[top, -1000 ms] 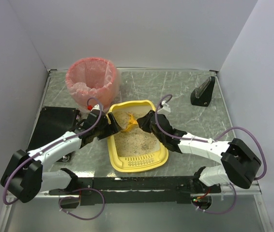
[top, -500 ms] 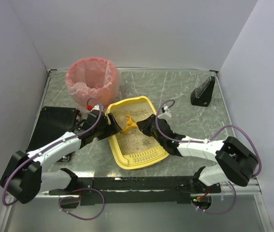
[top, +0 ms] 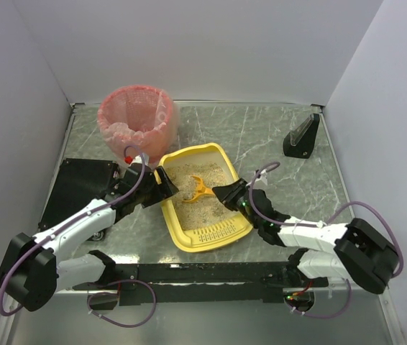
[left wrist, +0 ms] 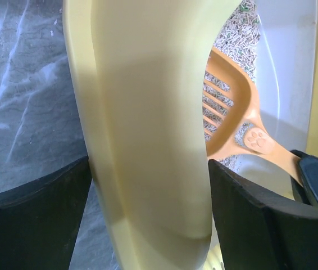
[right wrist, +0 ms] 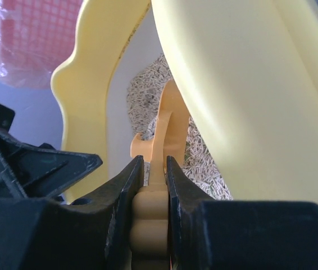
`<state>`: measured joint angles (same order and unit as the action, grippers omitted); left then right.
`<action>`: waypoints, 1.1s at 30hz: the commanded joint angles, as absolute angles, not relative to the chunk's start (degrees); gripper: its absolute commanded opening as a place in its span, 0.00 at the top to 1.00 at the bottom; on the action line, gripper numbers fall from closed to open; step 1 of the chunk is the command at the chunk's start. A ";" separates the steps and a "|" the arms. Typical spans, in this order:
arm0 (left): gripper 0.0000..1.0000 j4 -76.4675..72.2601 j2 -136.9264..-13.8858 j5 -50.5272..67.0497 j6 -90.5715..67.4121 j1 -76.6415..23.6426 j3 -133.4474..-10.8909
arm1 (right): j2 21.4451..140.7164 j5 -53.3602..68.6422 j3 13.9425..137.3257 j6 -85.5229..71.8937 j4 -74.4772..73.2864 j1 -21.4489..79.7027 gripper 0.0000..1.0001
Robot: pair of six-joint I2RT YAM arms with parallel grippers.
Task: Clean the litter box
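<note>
The litter box (top: pixel 170 215) lies skewed on the table (top: pixel 275 154) between the two arms, slotted lip toward the bases, far corner near the pink-lined basket (top: pixel 136 118). I read the left gripper (top: pixel 162 185) at the box's left rim. In the left wrist view one finger (left wrist: pixel 35 225) sits outside the wall and the other inside, but the jaws stand wide open, so the rim is between them and not clamped. The right gripper (top: pixel 226 195) reaches over the right rim, its jaws nearly closed, pinching the handle of the orange scoop (top: pixel 198 190). The scoop's slotted head lies down in the litter (top: pixel 207 210) mid-box.
</note>
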<state>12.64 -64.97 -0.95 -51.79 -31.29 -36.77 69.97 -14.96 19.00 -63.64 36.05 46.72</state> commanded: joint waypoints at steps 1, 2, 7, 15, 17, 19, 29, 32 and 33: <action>0.14 8.88 -63.11 -1.58 -52.38 -30.94 -36.74 | 63.73 -17.31 18.37 -63.90 38.77 46.49 1.00; 0.14 8.96 -63.28 -1.67 -52.47 -30.94 -36.74 | 62.85 -17.84 18.20 -63.81 38.85 46.49 1.00; 0.13 9.58 -63.98 -2.54 -52.29 -30.94 -37.00 | 56.87 -18.63 16.09 -65.21 38.76 45.97 1.00; 0.14 8.35 -67.32 -0.88 -50.63 -30.85 -39.28 | 49.75 -12.68 11.08 -68.55 40.51 40.72 1.00; 0.14 7.47 -68.29 -0.44 -50.45 -30.85 -39.64 | 48.70 -9.60 9.41 -70.66 40.78 38.25 1.00; 0.14 6.25 -68.47 0.61 -50.19 -30.85 -39.29 | 48.17 -5.47 7.48 -71.45 44.03 34.90 1.00; 0.19 3.78 -71.45 4.13 -46.94 -30.85 -39.72 | 39.73 0.95 4.22 -71.36 45.08 29.89 1.00; 0.21 3.95 -73.30 5.89 -44.74 -30.85 -41.13 | 39.29 3.51 3.17 -73.20 47.54 28.48 1.00; 0.24 3.69 -73.74 6.24 -43.52 -30.85 -41.57 | 39.20 3.78 2.73 -73.82 48.16 28.30 1.00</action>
<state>8.84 -71.72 1.39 -47.31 -30.55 -37.95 40.40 0.01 3.92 -70.52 40.14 29.74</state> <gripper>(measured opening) 0.794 0.273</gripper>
